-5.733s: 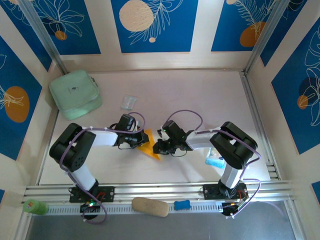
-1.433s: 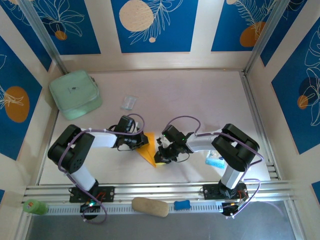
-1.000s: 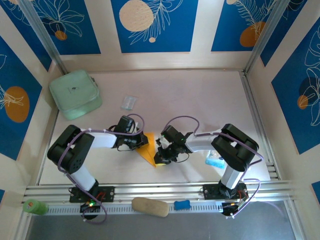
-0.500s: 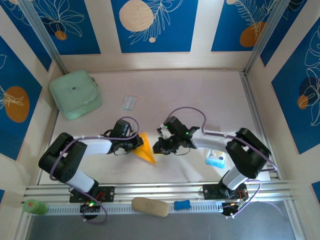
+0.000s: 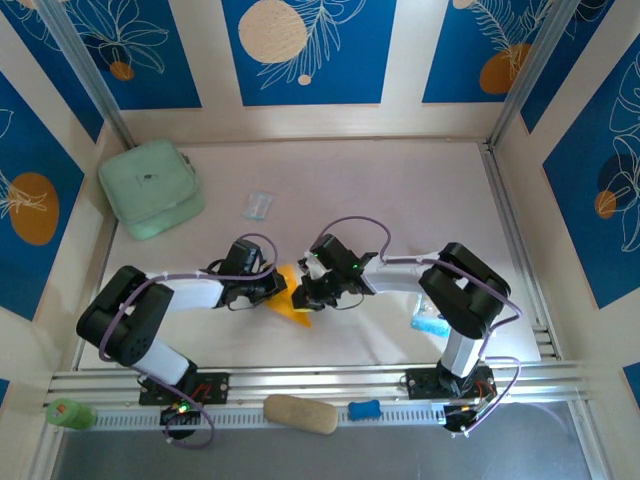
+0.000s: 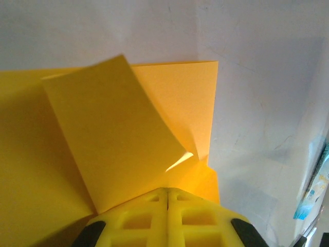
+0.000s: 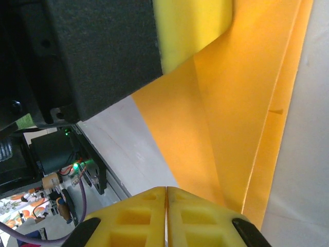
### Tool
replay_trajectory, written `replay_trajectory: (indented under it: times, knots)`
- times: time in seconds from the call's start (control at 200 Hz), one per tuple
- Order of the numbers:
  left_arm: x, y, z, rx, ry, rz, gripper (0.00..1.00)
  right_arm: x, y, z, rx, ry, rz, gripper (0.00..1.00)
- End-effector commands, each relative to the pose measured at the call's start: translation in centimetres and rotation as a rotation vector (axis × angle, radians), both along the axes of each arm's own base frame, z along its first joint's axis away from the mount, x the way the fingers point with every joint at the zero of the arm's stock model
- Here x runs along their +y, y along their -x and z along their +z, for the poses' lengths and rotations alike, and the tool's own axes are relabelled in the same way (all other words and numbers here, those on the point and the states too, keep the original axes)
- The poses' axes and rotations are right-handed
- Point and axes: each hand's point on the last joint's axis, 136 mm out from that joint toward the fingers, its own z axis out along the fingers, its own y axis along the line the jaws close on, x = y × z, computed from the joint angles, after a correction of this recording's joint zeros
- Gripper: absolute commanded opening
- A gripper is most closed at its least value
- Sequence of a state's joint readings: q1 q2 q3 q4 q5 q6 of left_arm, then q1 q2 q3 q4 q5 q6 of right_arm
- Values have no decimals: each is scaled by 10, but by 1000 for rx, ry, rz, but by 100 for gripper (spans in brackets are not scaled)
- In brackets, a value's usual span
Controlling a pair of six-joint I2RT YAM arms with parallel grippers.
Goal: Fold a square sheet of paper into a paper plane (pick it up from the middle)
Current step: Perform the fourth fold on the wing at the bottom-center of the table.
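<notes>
Paper (image 5: pixel 292 310) pinched by low left gripper (image 5: pixel 275 289); closed right gripper (image 5: pixel 305 297) reaches in opposite.

The left end effector (image 6: pixel 167 192), fingers pressed together, pinches the square sheet of paper (image 6: pixel 113 144), one flap curling upward.

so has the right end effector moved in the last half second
Yes, the right end effector has shifted left, away from the blue-and-white packet.
</notes>
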State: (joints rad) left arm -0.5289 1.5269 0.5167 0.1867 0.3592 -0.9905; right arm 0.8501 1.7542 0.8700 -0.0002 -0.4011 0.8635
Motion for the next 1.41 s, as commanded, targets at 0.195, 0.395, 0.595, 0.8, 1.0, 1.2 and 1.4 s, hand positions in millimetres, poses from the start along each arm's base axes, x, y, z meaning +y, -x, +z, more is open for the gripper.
replay_trajectory:
  times: [0.195, 0.395, 0.595, 0.8, 1.0, 1.2, 1.4]
  knots:
    - [5, 5, -9, 21, -32, 8, 2, -10, 22, -19, 90, 4, 28, 9]
    - [4, 4, -11, 27, -34, 5, 2, -14, 32, -26, 111, 16, 29, 8]
    - [4, 3, -11, 27, -36, 3, 2, -20, 42, -35, 131, 45, 31, 8]
    - [3, 1, -12, 31, -38, -2, 2, -30, 54, -49, 157, 106, 33, 8]
    - [5, 1, -14, 34, -41, 4, 2, -44, 68, -58, 177, 155, 36, 6]
    - [6, 0, -14, 36, -36, 10, 1, -63, 80, -61, 165, 208, 39, 5]
    - [-2, -3, -11, 20, 13, 8, 2, -56, 57, -28, 72, 152, 11, 5]
